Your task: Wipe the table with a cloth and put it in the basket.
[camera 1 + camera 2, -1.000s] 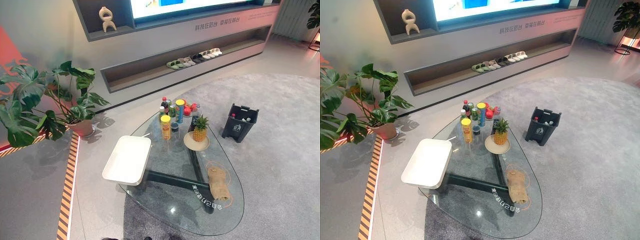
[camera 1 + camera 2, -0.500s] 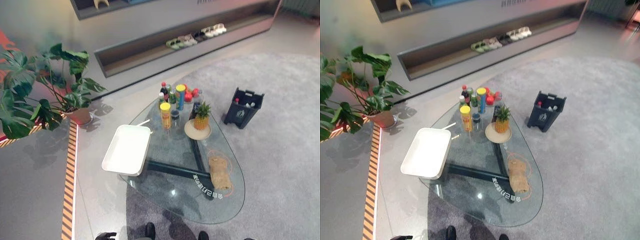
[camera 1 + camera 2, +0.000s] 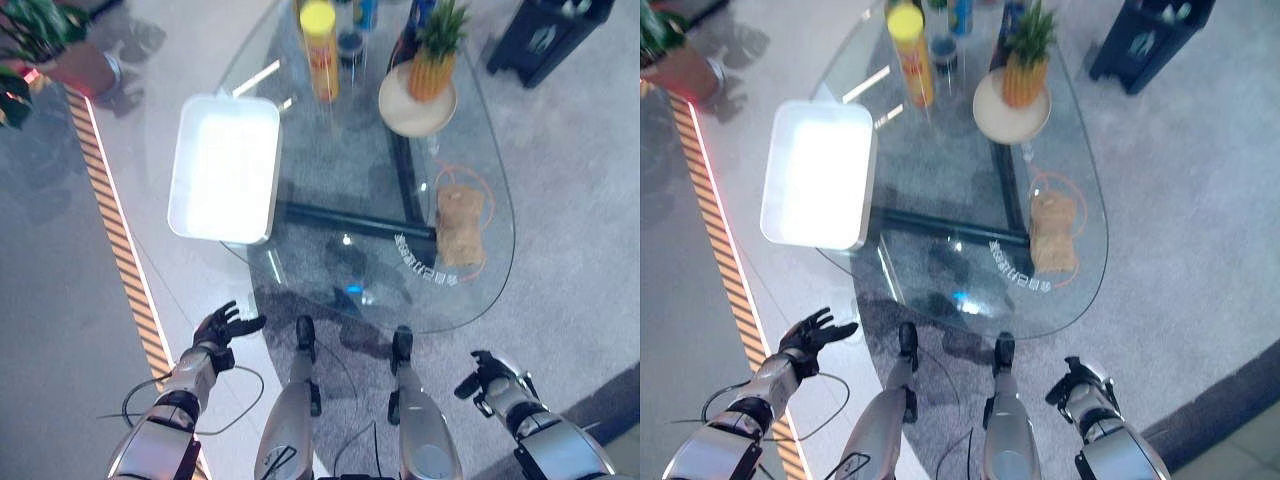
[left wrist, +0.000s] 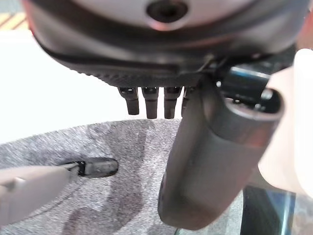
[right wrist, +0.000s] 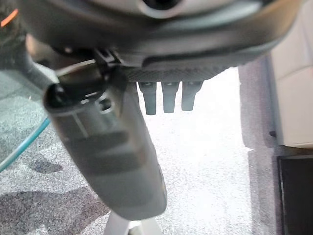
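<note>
Cloth (image 3: pixel 461 225) lying on table (image 3: pixel 350 270), well ahead of right hand (image 3: pixel 486 376); left hand (image 3: pixel 222 326), both released, nothing grasped, reach not yet begun

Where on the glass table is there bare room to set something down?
The near end of the glass table, between the white tray and the cloth, is bare. So is the middle strip between tray and pineapple plate. The far end is crowded with bottles and cans.
</note>
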Controlling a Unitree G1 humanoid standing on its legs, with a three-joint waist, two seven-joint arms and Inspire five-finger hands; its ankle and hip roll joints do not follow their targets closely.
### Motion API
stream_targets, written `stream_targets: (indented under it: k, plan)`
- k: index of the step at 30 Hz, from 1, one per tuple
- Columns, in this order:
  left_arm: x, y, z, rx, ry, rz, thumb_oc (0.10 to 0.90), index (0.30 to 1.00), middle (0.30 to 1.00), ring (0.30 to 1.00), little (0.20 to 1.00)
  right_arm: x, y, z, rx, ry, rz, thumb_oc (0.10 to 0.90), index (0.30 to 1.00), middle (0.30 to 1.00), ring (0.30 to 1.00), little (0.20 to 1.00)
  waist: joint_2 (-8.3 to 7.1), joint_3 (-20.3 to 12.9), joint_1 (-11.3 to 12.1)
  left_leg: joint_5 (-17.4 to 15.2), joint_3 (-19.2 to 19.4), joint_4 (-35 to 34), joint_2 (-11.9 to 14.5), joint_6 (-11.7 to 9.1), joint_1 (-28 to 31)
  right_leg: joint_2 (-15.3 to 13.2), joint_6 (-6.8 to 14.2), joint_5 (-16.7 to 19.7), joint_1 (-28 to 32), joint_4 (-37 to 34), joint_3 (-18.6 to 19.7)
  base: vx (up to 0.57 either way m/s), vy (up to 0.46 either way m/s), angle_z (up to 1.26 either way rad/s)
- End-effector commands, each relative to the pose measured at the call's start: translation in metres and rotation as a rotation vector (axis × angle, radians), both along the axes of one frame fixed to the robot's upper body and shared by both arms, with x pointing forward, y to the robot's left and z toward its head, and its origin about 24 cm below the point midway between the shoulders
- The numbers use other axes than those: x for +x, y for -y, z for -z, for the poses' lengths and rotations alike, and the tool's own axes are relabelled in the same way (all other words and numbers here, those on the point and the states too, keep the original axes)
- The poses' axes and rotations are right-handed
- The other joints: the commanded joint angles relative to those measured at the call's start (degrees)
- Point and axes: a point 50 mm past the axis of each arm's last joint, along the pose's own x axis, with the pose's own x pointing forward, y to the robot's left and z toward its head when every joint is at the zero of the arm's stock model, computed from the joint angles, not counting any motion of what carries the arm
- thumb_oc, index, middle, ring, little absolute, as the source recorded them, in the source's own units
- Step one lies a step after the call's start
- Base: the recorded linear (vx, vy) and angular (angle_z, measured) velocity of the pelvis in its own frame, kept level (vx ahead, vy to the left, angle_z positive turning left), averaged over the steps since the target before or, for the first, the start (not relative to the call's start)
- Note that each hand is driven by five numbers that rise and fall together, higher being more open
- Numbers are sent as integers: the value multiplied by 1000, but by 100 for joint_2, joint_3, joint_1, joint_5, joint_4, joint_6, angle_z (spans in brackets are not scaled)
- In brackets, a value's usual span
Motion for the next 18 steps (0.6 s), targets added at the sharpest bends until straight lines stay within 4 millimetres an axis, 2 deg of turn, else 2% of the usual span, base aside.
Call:
stream_targets:
  k: [1, 4, 18]
  plan:
    - [-6, -31, -7, 27, 22, -115, 800, 900, 900, 900, 900, -10, 29, -7, -87, 10, 113, 800, 900, 900, 900, 900, -284, 3, 82, -795, -51, 898, -117, -82, -513, -202, -80, -386, -985, 1048, 210, -29, -41, 2]
    - [0, -27, -12, 21, 45, -110, 800, 900, 900, 900, 900, 2, 34, -20, -94, 71, 141, 800, 900, 900, 900, 900, -272, 147, 70, -818, -73, 1326, -127, -93, -962, -152, -116, -481, -1414, 1465, 241, -10, -36, 7]
    - [-3, -25, -8, 58, 12, -89, 800, 900, 900, 900, 900, 18, 40, -42, -130, 210, 160, 800, 900, 900, 900, 900, -245, 148, 174, -1137, -243, 2524, -195, 51, -2165, -105, -220, -835, -2670, 2711, 284, 8, -26, 9]
